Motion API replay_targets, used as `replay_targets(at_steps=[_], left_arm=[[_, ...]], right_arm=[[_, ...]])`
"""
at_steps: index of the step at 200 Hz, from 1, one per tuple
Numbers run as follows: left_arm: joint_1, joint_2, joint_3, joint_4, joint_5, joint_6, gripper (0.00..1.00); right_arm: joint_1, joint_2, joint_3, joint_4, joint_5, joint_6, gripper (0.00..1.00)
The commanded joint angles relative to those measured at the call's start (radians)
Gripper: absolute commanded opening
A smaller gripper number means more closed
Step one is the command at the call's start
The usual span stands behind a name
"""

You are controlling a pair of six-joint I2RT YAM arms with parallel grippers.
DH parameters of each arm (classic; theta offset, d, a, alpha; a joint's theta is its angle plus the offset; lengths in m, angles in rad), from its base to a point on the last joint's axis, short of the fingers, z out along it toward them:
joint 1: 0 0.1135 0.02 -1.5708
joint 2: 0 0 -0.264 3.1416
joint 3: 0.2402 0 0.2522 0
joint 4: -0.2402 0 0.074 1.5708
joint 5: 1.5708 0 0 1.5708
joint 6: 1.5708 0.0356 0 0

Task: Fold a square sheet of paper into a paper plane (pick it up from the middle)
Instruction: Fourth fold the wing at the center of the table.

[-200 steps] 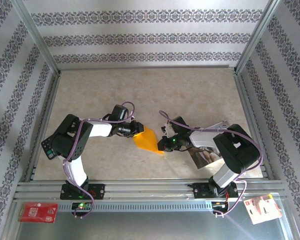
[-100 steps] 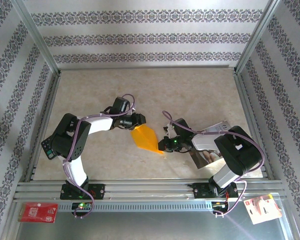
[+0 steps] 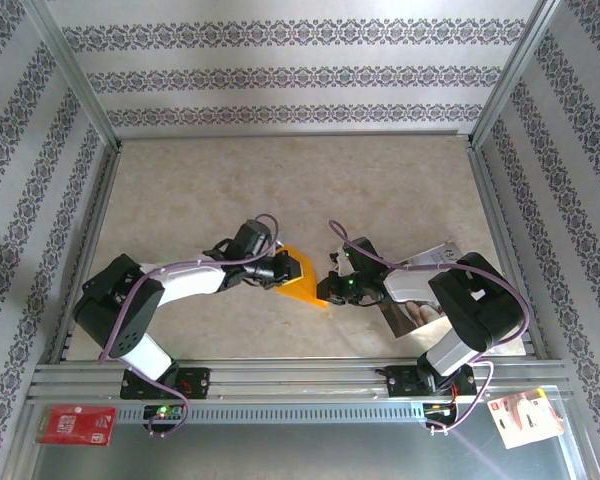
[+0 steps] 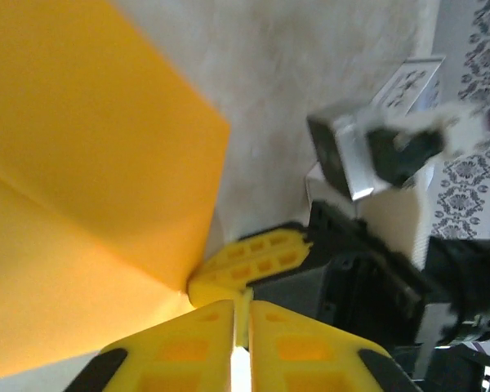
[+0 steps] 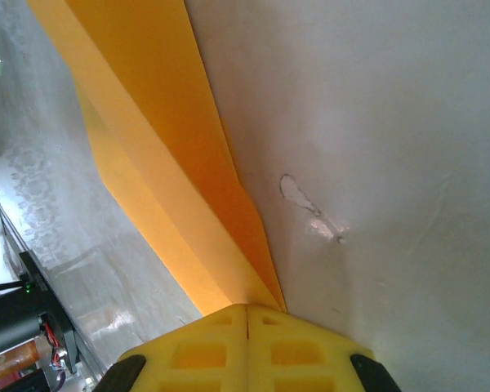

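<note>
The orange paper (image 3: 307,281) is folded into a narrow layered shape and held just above the table by my right gripper alone. My left gripper (image 3: 291,268) is nearly shut, with no paper between its fingers. In the left wrist view the paper (image 4: 90,180) spreads out to the upper left, and a thin pale gap shows between the nearly closed yellow fingertips (image 4: 241,304). My right gripper (image 3: 328,289) is shut on the pointed near end. In the right wrist view the creased layers (image 5: 175,171) run straight into its closed tips (image 5: 247,307). The two grippers almost touch.
A glossy grey-brown photo sheet (image 3: 412,313) lies under the right arm. A small red card (image 3: 75,424) sits on the front rail at left, and another card (image 3: 526,416) at right. Metal frame rails and patterned walls border the table.
My left gripper has swung right and nearer, closing in on the right gripper without holding the paper. The paper now looks narrower and more upright. The right gripper has hardly moved.
</note>
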Motion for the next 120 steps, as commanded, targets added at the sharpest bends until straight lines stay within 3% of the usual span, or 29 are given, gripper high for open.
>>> replay_targets(at_steps=[1, 29, 120], left_arm=[[-0.026, 0.041, -0.007, 0.091, -0.009, -0.074, 0.05], [-0.050, 0.089, -0.015, 0.138, -0.002, -0.103, 0.00], [-0.077, 0.176, -0.022, 0.210, 0.003, -0.152, 0.00]], right_arm=[[0.005, 0.045, -0.034, -0.059, 0.113, -0.010, 0.02], [0.004, 0.044, -0.033, -0.064, 0.112, -0.018, 0.02], [-0.001, 0.035, -0.031, -0.074, 0.110, -0.026, 0.02]])
